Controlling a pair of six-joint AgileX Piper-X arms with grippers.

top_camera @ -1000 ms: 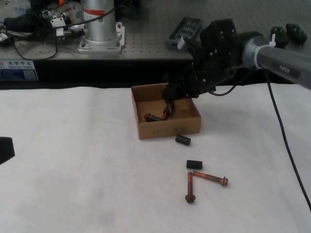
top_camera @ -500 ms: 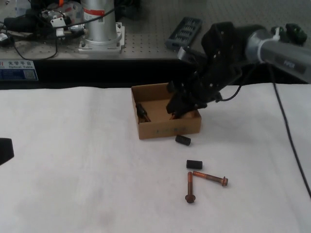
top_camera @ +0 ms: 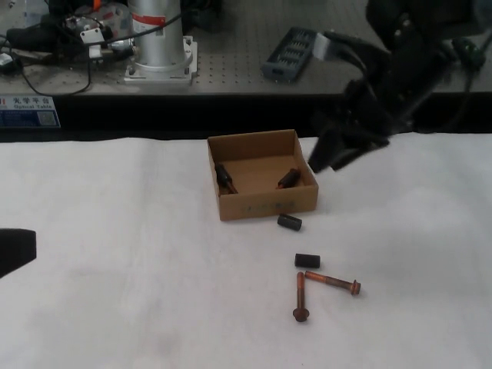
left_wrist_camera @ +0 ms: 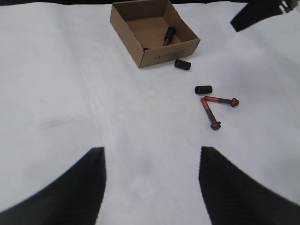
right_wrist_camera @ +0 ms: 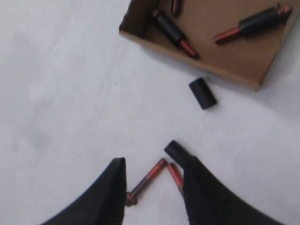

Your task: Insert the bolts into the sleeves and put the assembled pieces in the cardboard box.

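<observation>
The open cardboard box (top_camera: 265,205) stands mid-bench with three bolt-in-sleeve pieces (top_camera: 224,178) (top_camera: 288,178) lying inside. In front of it lie two loose black sleeves (top_camera: 289,222) (top_camera: 307,260) and two copper bolts (top_camera: 332,282) (top_camera: 300,296). My right gripper (top_camera: 329,160) hangs open and empty above the bench, just right of the box. Its wrist view looks past the open right gripper (right_wrist_camera: 154,163) onto the box (right_wrist_camera: 220,65), the sleeves (right_wrist_camera: 202,93) (right_wrist_camera: 177,151) and a bolt (right_wrist_camera: 145,180). My left gripper (left_wrist_camera: 151,150) is open and low at the bench's left, far from the box (left_wrist_camera: 168,54).
White cloth covers the bench around the parts. Behind it is a perforated metal table with a silver column (top_camera: 157,34), cables and a dark ribbed block (top_camera: 290,50). The right gripper (left_wrist_camera: 255,14) shows far off in the left wrist view.
The right gripper was down inside the box with a bolt-and-sleeve piece; it has let that piece go in the box and risen away up and to the right.
</observation>
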